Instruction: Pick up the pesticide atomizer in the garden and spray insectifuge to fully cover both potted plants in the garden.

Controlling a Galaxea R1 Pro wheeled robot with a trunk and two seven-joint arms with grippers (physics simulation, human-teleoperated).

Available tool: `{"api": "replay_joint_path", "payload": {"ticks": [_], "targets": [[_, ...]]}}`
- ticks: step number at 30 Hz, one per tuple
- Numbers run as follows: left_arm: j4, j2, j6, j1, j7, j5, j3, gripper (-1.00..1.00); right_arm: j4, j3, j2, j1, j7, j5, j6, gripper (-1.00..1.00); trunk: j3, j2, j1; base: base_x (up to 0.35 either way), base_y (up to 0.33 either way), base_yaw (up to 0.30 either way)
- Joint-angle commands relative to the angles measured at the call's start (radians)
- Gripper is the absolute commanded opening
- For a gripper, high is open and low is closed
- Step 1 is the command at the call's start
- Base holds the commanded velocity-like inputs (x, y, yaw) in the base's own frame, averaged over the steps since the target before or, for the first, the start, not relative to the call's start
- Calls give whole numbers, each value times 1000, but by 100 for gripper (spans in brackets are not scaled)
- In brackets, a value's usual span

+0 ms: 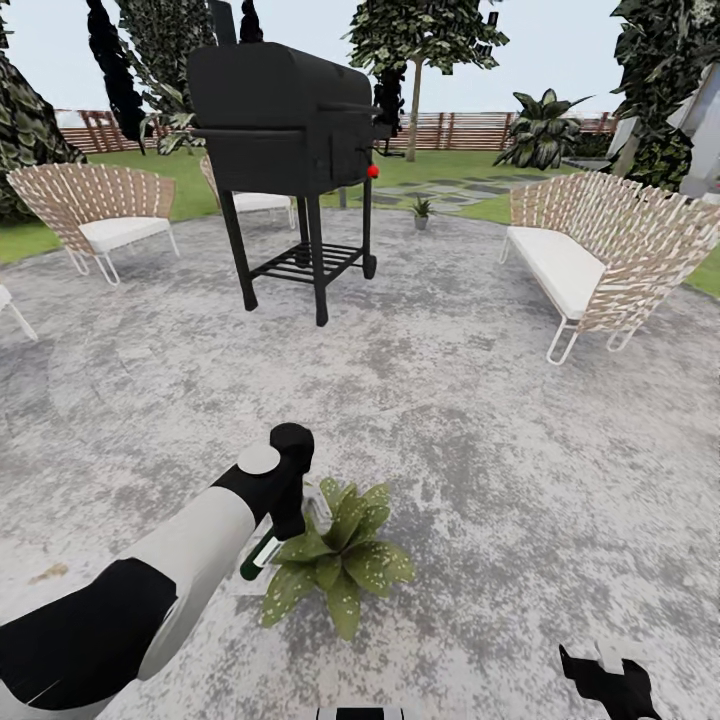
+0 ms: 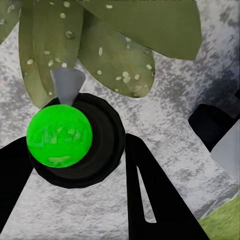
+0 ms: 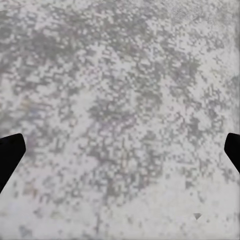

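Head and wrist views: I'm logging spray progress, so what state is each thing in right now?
Left gripper: shut on the pesticide atomizer, its nozzle aimed at the leaves.
Near potted plant: upright, leaves dotted with whitish insectifuge.
Far potted plant: upright; specks cannot be told.
Right gripper: open, over bare patio.

The left arm (image 1: 150, 600) is showing a white shell with a wide black band near the bottom. Closer to the claw it is turning black, with a round white cap (image 1: 259, 459) and a rounded black knob (image 1: 293, 437) just past it. The left claw's fingers (image 2: 155, 195) are looking flat, black and pointed, one with a thin slot. The right claw (image 1: 605, 680) is showing black, jagged fingers.
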Motion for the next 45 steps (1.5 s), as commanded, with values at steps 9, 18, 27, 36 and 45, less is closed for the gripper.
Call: {"api": "replay_joint_path", "payload": {"ticks": [9, 18, 27, 36, 45], "targets": [[-1, -2, 11, 4, -9, -8, -2, -100, 1, -9, -1, -1, 8, 4, -4, 100, -1, 0, 0, 31, 0, -2], [-30, -2, 6, -40, -9, -9, -4, -100, 1, -9, -1, -1, 8, 4, -4, 100, -1, 0, 0, 0, 0, 0], [-25, -16, -39, -28, -9, -6, -48, -100, 0, -9, -1, -1, 7, 3, -4, 100, -1, 0, 0, 0, 0, 0], [-20, -17, -205, -26, -9, 4, -91, -100, 1, -9, -1, -1, 8, 4, -3, 100, -1, 0, 0, 0, 0, 0], [-30, -16, -262, 2, -9, 4, -90, -100, 1, -9, -1, -1, 8, 4, -3, 100, -1, 0, 0, -13, 0, 0]]}}
